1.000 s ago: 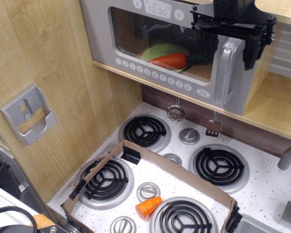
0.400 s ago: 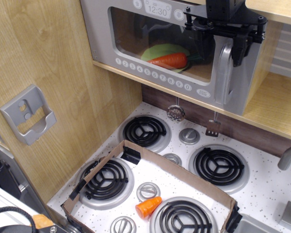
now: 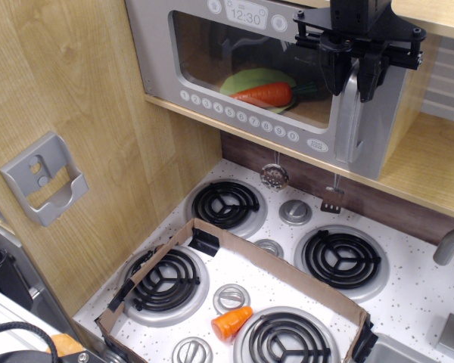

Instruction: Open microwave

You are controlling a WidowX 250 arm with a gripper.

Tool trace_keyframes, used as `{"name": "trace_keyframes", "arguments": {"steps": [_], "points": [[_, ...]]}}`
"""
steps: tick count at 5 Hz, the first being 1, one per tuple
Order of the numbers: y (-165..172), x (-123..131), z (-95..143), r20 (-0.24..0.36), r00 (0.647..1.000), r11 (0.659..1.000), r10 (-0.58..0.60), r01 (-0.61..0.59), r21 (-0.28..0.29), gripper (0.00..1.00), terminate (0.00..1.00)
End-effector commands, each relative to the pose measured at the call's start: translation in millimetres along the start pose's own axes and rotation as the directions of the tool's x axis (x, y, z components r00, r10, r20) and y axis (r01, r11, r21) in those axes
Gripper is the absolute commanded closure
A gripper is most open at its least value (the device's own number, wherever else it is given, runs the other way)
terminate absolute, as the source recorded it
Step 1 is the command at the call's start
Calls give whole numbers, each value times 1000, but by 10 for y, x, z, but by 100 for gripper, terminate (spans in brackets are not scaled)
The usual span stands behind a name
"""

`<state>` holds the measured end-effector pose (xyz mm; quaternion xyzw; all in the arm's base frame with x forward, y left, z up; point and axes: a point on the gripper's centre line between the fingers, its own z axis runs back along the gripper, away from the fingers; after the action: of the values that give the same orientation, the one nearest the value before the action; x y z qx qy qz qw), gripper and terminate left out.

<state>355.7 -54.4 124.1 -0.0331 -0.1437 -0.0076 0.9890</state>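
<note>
The silver-grey toy microwave (image 3: 212, 91) sits on a wooden shelf at the top of the view, door closed. Through its clear window I see an orange carrot (image 3: 263, 94) on a green plate (image 3: 246, 79). A row of round white buttons (image 3: 238, 116) runs under the window, and the clock display (image 3: 246, 15) reads 12:30. My black gripper (image 3: 351, 74) comes down from above and straddles the top of the vertical grey handle (image 3: 351, 125). One finger is on each side of the handle, closed against it.
A toy stove top with black coil burners (image 3: 225, 204) lies below. A cardboard frame (image 3: 287, 268) encloses the front burners, and an orange cup (image 3: 232, 322) lies inside it. A grey wall holder (image 3: 45, 178) hangs on the left wood panel. Utensils (image 3: 274, 175) hang under the shelf.
The gripper has barely shifted and is still over the handle. Its fingers have closed in from a wide spread to grip the handle's top. The door has not moved.
</note>
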Motion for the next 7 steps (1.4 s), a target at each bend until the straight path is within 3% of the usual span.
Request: {"name": "trace_keyframes", "arguments": {"steps": [1, 2, 3, 5, 6, 7], "points": [[36, -120, 212, 19, 998, 998, 54, -54, 18, 100, 0], [57, -201, 243, 7, 998, 997, 67, -67, 24, 100, 0], [19, -223, 275, -3, 997, 996, 81, -81, 45, 0, 0], [-63, -323, 327, -8, 991, 990, 136, -136, 38, 0, 0], [-74, -584, 387, 3, 987, 987, 161, -161, 21, 0, 0], [-316, -747, 395, 10, 981, 981, 193, -193, 4, 0, 0]]}}
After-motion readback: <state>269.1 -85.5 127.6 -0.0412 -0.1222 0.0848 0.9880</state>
